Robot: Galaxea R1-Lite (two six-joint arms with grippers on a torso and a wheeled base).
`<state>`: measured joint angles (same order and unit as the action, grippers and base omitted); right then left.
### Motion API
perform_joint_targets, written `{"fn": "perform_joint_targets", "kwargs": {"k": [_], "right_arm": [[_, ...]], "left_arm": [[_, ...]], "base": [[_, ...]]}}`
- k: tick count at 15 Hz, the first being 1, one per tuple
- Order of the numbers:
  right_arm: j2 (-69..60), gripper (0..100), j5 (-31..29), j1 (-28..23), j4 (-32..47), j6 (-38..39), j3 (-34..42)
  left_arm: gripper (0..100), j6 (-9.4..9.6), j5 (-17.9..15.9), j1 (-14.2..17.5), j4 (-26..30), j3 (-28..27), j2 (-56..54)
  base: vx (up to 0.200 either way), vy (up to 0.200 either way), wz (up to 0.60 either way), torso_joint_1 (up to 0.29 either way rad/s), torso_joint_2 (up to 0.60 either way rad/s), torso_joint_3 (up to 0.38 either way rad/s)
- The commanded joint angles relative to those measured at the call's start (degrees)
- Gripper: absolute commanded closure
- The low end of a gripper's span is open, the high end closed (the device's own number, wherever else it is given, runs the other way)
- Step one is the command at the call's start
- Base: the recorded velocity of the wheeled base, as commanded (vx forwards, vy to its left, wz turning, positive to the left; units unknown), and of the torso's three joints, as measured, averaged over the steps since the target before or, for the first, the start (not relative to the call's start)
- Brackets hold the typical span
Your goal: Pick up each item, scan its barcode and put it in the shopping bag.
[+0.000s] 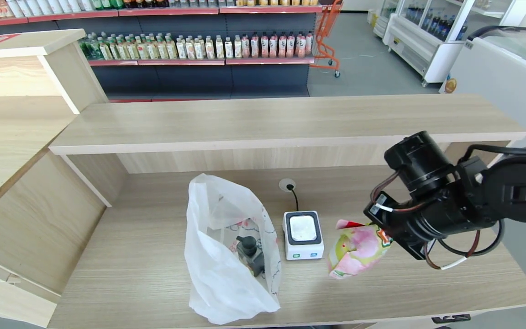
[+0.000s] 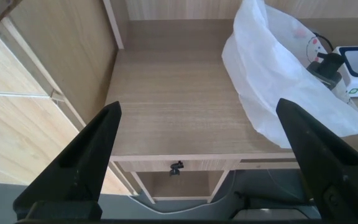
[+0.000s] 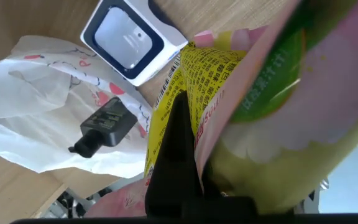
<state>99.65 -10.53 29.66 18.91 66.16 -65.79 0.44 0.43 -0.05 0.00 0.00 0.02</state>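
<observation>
Shop checkout counter [image 1: 153, 274] | 1 dark bottle [image 1: 250, 256] lies in shopping bag [image 1: 217, 283] | right gripper [image 1: 384, 228] clamps snack pouch [image 1: 356, 249] beside scanner [image 1: 302, 234], scan and bagging likely pending | left gripper [image 2: 197, 106] spread, empty

Honestly, nothing here I can actually read. The snack pouch [image 3: 197, 68] I'm holding has a yellow back panel packed with tiny black print, plus a barcode [image 3: 168, 87] along its edge (all way too small). The scanner [image 1: 303, 235] has two little stickers [image 1: 296, 255] on its front, green and blue, also illegible.
</observation>
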Motion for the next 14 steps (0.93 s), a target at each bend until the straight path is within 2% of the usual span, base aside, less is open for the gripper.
{"fn": "perform_joint_targets", "kwargs": {"k": [1, 4, 9, 12, 14], "right_arm": [[5.91, 100, -0.19, 0.14, 1.13, 2.22, -3.11], [8.72, 100, -0.10, 1.63, 1.66, 3.54, -6.10], [14.08, 100, 0.34, 1.19, 1.57, 3.45, -11.73], [14.88, 100, 4.12, 1.19, 1.22, 3.28, -12.17], [15.49, 100, 5.44, 1.19, -1.77, 3.36, -11.81]], "left_arm": [[0, 0.00, 0.01, 0.05, 0.00, 0.00, -0.02], [0, 0.00, 0.01, 0.05, 0.00, 0.00, -0.02], [0, 0.00, 0.01, -0.04, 0.00, 0.00, -0.02], [0, 0.00, 0.01, 0.05, 0.00, 0.00, -0.02], [0, 0.00, 0.01, -0.04, 0.00, 0.00, -0.02]], "base": [[0.000, 0.000, 0.00, 0.000, 0.00, 0.000], [0.000, 0.000, 0.00, 0.000, 0.00, 0.000], [0.000, 0.000, 0.00, 0.000, 0.00, 0.000], [0.000, 0.000, 0.00, 0.000, 0.00, 0.000], [0.000, 0.000, 0.00, 0.000, 0.00, 0.000]]}}
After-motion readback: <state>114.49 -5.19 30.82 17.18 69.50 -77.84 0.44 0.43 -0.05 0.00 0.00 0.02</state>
